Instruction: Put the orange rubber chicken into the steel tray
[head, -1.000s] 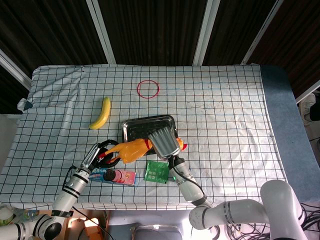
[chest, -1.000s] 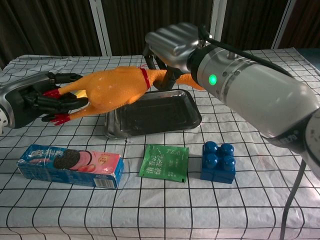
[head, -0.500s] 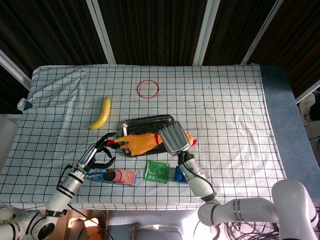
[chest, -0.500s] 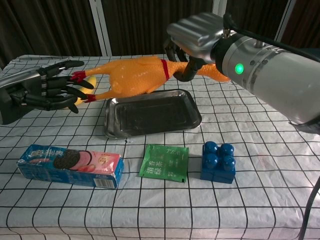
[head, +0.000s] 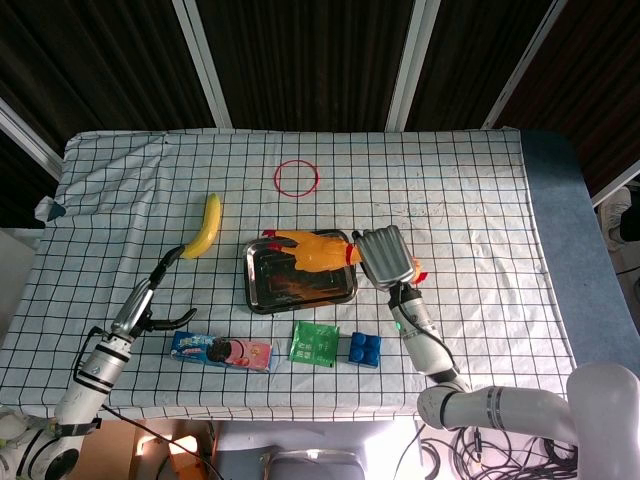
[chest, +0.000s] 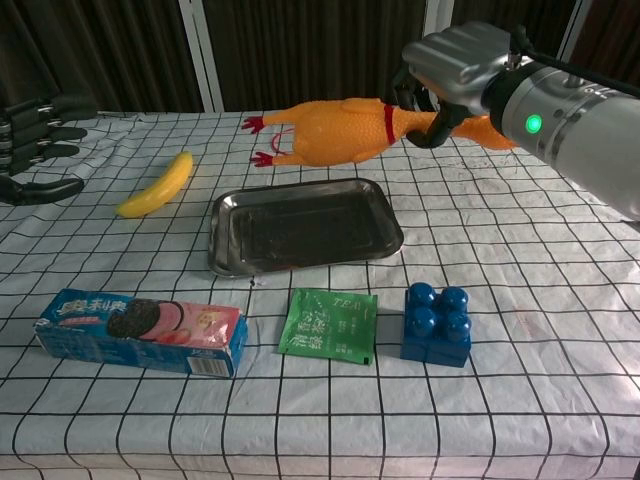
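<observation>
My right hand (chest: 445, 75) has its fingers (chest: 420, 100) clamped round the neck of the orange rubber chicken (chest: 335, 130), so the body hangs level in the air with its red feet pointing to 9 o'clock. It hovers over the far edge of the steel tray (chest: 300, 225), not touching it; I judge a short descent should drop it inside. My left hand (chest: 30, 150) sits well off at 9 o'clock, fingers apart and empty, clear of the banana (chest: 160, 185) on the desk (chest: 560, 330).
</observation>
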